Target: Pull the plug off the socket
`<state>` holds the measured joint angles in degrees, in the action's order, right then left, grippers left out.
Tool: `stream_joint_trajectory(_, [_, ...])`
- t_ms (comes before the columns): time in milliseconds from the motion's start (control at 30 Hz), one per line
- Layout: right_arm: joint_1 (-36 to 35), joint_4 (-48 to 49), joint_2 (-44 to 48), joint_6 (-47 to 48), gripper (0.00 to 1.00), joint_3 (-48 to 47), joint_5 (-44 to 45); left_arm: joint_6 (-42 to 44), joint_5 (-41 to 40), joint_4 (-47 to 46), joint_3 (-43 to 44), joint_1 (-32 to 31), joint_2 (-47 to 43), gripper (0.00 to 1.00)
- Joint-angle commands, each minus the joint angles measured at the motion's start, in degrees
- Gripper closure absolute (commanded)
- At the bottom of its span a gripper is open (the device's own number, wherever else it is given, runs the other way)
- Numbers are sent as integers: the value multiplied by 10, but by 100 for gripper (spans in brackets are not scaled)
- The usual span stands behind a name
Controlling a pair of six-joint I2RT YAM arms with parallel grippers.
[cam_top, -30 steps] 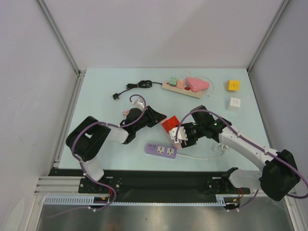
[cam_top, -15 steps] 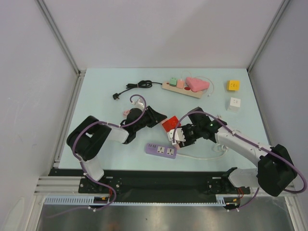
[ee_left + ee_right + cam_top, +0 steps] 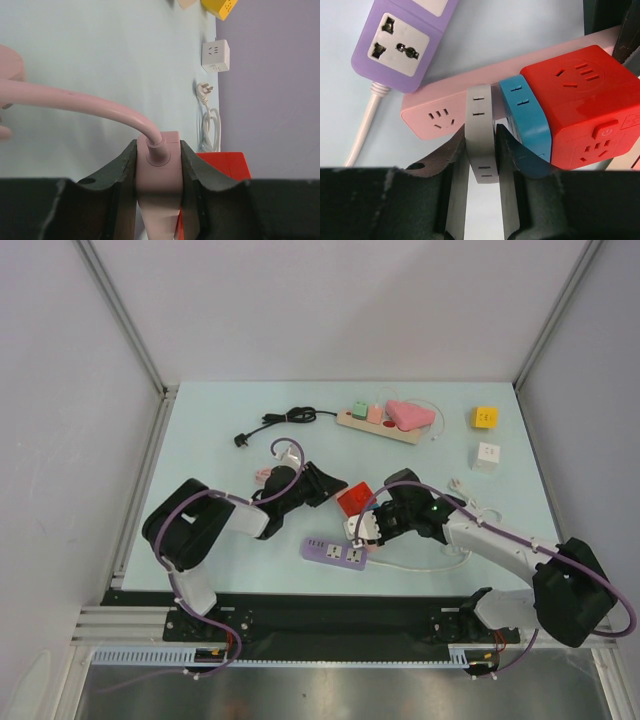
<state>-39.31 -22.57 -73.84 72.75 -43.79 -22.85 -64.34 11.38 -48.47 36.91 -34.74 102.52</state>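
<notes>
Shifted leftward, right gripper pinches a flat grey plug set crosswise on the smooth pink strip; left gripper clamps its cord end.

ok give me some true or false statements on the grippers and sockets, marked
The left gripper is shut on the pink plug with the pink cable. True.
The right gripper is open and empty. False: shut on the slim grey adapter on the pink power strip.
The blue adapter sits between the grey adapter and the red cube socket. True.
The yellow cube socket is plugged into the pink strip. False: it lies apart, by the white cube socket.
</notes>
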Motion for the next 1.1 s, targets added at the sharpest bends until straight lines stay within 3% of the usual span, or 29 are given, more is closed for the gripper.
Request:
stream_joint_trajectory(0, [-2,2,26,0,76,18,13,-29,10,-53,17,3,1,100])
stream_joint_trajectory(200, [-2,-30,54,14,95,24,10,-68,15,-66,11,7,21,100])
stream_joint_trajectory(367, [-4,-48,75,29,98,21,18,-52,20,-52,16,9,24,100])
stream_joint_trajectory(700, [-9,-149,70,24,100,-73,32,89,20,107,86,7,26,100])
stream_joint_trajectory(1067, [-5,-209,80,20,100,-89,12,127,11,152,106,7,25,100])
